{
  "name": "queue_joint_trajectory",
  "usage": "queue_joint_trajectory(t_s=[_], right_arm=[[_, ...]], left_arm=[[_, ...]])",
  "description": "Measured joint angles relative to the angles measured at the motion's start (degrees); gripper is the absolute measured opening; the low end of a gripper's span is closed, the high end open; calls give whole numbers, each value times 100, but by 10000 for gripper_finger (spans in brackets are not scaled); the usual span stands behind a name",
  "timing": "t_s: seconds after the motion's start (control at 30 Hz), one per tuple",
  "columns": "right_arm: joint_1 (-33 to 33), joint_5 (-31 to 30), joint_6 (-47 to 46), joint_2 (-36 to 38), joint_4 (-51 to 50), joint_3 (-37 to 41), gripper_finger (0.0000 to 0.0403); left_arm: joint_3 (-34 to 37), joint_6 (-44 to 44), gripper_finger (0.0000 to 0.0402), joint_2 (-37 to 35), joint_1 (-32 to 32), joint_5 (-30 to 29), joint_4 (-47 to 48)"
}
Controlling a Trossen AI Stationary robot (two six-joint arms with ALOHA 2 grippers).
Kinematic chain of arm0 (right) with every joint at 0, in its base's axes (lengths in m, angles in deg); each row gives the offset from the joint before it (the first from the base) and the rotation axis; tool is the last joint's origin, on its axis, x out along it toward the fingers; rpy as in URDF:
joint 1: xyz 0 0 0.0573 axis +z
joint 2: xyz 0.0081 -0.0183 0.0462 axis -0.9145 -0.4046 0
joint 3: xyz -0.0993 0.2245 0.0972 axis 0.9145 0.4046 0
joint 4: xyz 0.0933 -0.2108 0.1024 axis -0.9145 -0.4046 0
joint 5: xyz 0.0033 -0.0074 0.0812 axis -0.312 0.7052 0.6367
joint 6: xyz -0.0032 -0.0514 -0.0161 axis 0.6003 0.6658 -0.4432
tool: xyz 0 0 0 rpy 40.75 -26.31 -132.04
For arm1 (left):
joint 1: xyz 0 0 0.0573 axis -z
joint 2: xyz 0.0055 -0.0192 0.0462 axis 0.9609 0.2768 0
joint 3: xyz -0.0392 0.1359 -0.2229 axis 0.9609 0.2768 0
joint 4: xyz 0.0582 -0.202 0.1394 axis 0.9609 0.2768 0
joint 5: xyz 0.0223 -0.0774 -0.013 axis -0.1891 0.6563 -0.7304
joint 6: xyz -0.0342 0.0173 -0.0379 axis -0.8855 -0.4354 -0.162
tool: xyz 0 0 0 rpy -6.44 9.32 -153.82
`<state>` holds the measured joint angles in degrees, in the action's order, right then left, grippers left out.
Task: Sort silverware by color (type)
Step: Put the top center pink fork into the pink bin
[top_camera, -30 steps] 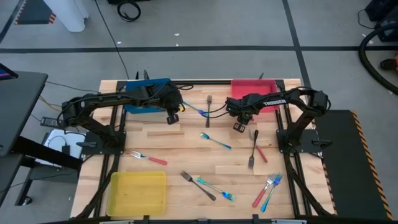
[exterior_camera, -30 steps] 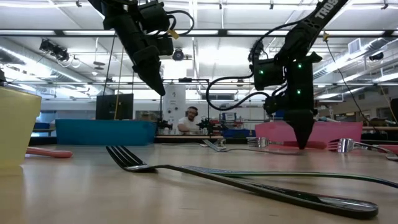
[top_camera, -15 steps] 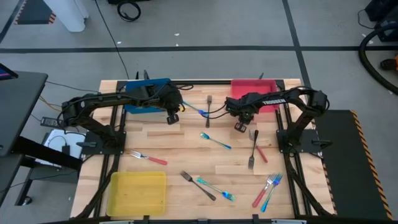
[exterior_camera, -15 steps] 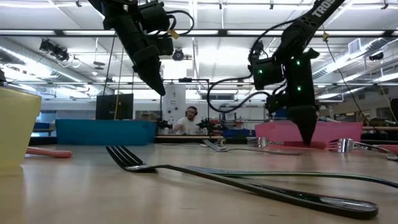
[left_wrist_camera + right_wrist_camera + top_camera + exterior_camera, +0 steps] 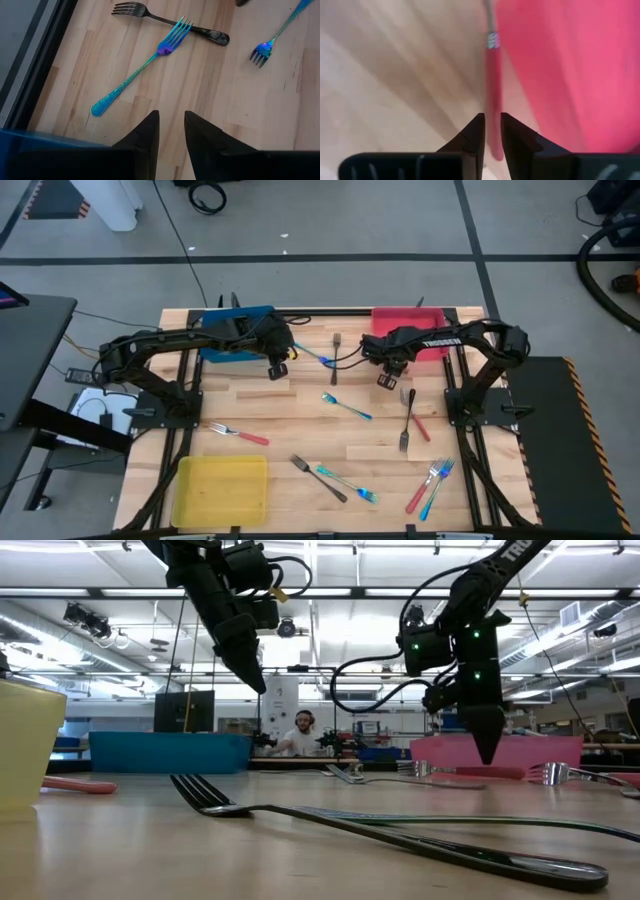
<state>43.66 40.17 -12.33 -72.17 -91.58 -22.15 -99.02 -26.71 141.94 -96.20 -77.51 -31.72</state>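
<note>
Right gripper [image 5: 491,125] above counter [image 5: 300,405] beside red tray [image 5: 408,322], fingers narrowly parted astride red-handled utensil [image 5: 492,100], grip uncertain. Left gripper [image 5: 171,127] near blue tray [image 5: 235,335], fingers slightly apart, empty. Other silverware scattered on counter.

Forks lie flat all over the table [image 5: 300,410]; blue fork [image 5: 312,356] and dark fork [image 5: 336,356] just beside the blue tray [image 5: 225,350]; red-handled fork [image 5: 237,433] above the yellow tray [image 5: 220,490].

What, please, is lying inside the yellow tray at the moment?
In the high view, the bare floor of the yellow tray shows with no cutlery on it. The nearest piece, a red-handled fork, lies on the table beside it. Nothing covers the tray.
</note>
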Motion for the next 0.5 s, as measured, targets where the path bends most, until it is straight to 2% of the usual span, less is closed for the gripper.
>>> queue_joint_trajectory(t_s=[0.23, 0.37, 0.5], right_arm=[[-249, 20, -1, 9, 354, 135, 85], [-332, 540, 90, 9, 685, 387, 87], [-328, 457, 85, 9, 768, 499, 87]], left_arm=[[0, 0, 91, 0, 1, 1, 0], [0, 0, 91, 0, 0, 0, 4], [0, 9, 91, 0, -1, -1, 4]])
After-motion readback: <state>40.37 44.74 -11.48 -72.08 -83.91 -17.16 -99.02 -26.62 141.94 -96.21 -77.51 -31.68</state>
